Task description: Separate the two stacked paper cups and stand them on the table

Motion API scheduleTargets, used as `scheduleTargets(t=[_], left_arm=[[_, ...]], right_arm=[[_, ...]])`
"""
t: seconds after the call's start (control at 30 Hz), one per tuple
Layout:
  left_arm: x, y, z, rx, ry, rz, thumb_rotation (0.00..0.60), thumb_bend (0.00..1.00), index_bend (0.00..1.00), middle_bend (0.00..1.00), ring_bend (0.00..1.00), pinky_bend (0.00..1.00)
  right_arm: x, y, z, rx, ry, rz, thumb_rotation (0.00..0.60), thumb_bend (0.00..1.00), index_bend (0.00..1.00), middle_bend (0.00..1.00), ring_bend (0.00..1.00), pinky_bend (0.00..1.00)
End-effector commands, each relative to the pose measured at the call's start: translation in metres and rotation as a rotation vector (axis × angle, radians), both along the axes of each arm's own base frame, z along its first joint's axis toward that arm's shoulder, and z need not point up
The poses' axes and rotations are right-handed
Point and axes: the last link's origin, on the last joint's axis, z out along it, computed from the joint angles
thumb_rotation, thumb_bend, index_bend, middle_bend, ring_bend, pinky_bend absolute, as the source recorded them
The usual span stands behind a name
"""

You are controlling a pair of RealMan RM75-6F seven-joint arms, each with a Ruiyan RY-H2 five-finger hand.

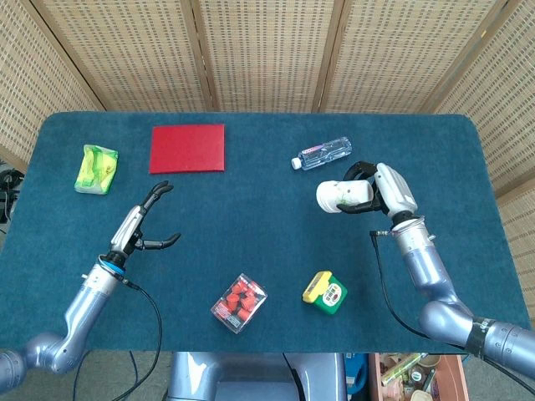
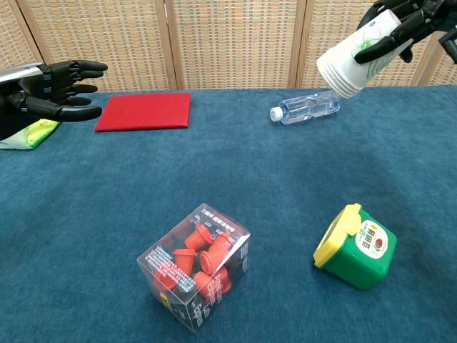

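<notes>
My right hand (image 1: 383, 187) (image 2: 407, 16) grips the stacked white paper cups (image 1: 341, 195) (image 2: 356, 54) in the air above the right side of the table, tilted on their side with the rims pointing left. Green leaf print shows on the cup wall. My left hand (image 1: 144, 224) (image 2: 53, 89) hovers open over the left half of the table, fingers spread and reaching toward the middle, with nothing in it.
A clear water bottle (image 1: 323, 153) (image 2: 305, 109) lies behind the cups. A green tub with a yellow lid (image 1: 325, 292) (image 2: 356, 246) and a clear box of red pieces (image 1: 239, 302) (image 2: 196, 265) sit near the front. A red mat (image 1: 188, 148) and a yellow-green packet (image 1: 96, 168) lie at the back left.
</notes>
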Motion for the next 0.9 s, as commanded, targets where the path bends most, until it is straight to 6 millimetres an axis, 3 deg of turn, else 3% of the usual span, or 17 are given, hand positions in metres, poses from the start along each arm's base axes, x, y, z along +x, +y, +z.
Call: scheduleTargets(t=[0.03, 0.3, 0.9], left_arm=[[0.000, 0.002, 0.002, 0.000, 0.006, -0.003, 0.600, 0.29, 0.13, 0.00, 0.00, 0.00], [0.003, 0.010, -0.001, -0.017, -0.036, 0.005, 0.600, 0.29, 0.14, 0.00, 0.00, 0.00], [0.014, 0.028, -0.029, -0.063, -0.141, 0.010, 0.600, 0.29, 0.17, 0.00, 0.00, 0.00]], right_arm=[[0.002, -0.002, 0.000, 0.000, -0.005, 0.000, 0.600, 0.22, 0.74, 0.62, 0.47, 0.73], [0.014, -0.012, -0.009, 0.007, -0.042, -0.002, 0.600, 0.22, 0.74, 0.62, 0.47, 0.73], [0.052, -0.018, -0.037, 0.061, -0.149, 0.020, 0.600, 0.22, 0.74, 0.62, 0.47, 0.73]])
